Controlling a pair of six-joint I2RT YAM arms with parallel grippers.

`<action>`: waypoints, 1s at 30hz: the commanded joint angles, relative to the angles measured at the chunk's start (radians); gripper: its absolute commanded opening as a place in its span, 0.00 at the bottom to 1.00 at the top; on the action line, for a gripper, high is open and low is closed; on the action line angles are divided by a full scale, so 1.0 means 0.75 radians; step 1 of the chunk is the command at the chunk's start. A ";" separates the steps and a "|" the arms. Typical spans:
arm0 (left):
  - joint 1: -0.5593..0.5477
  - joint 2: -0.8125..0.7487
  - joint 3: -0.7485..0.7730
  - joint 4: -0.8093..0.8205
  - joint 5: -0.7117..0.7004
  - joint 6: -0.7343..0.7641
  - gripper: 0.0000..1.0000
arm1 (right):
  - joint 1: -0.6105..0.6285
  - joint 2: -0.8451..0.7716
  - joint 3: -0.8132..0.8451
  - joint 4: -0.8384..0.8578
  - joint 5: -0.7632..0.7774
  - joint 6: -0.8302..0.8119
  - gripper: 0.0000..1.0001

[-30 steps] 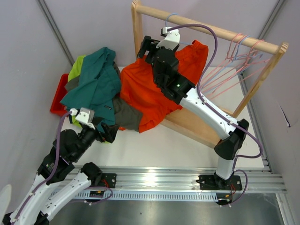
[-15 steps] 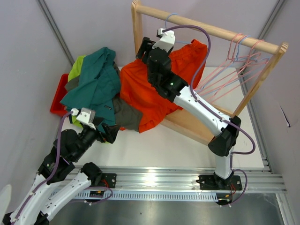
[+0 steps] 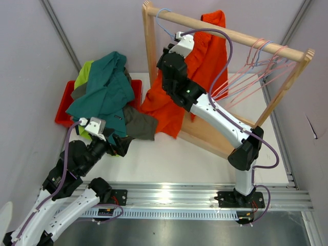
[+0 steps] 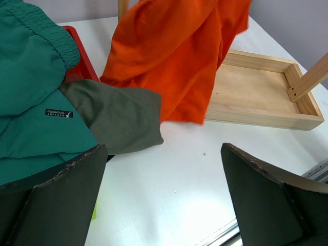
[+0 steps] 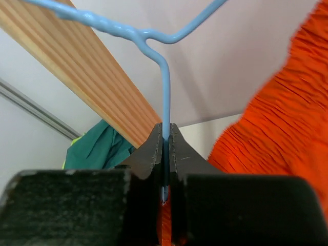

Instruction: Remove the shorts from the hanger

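The orange shorts (image 3: 169,105) hang on a blue wire hanger (image 3: 163,23), top edge above the wooden rail (image 3: 236,35), hem trailing on the table. My right gripper (image 3: 172,50) is shut on the hanger; in the right wrist view the wire (image 5: 165,87) runs between my closed gripper (image 5: 165,134), orange shorts (image 5: 279,128) to the right. Teal (image 3: 102,87), dark grey (image 3: 139,123) and lime green shorts (image 3: 84,74) lie piled at left. Navy shorts are hidden. My left gripper (image 3: 117,144) is open and empty over bare table (image 4: 164,205), near the grey shorts (image 4: 118,118).
A red tray (image 3: 64,107) lies under the pile at far left. The wooden rack has a post at the left (image 3: 149,46) and a box base (image 4: 256,97). Several empty pink hangers (image 3: 256,61) hang at the rail's right end. Grey walls close both sides.
My right gripper has slid the hanger along the rail towards its left end. The orange shorts lifted off the pile and now hang down. The left arm has not moved.
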 commanded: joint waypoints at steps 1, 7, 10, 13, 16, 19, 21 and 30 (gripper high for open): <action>0.000 0.018 -0.007 0.037 0.026 -0.019 0.99 | 0.027 -0.090 -0.024 0.049 0.026 -0.049 0.00; 0.000 0.014 -0.001 0.039 0.014 -0.017 0.99 | 0.095 -0.262 -0.162 0.055 -0.001 -0.024 0.00; 0.000 0.010 0.011 0.070 0.038 0.005 0.99 | 0.140 -0.384 -0.261 0.049 -0.021 0.027 0.00; 0.000 0.028 0.054 0.127 0.211 0.020 0.99 | 0.178 -0.513 -0.357 0.022 -0.040 0.108 0.00; -0.002 0.098 0.110 0.227 0.481 0.001 0.99 | 0.205 -0.610 -0.433 0.010 -0.046 0.166 0.00; -0.004 0.161 0.122 0.393 0.698 -0.013 0.99 | 0.248 -0.720 -0.521 -0.008 -0.034 0.223 0.00; -0.010 0.200 0.126 0.491 0.743 -0.021 0.99 | 0.275 -0.788 -0.570 -0.021 -0.019 0.254 0.00; -0.116 0.302 0.057 0.884 0.799 -0.136 0.99 | 0.301 -0.976 -0.723 -0.080 -0.034 0.387 0.00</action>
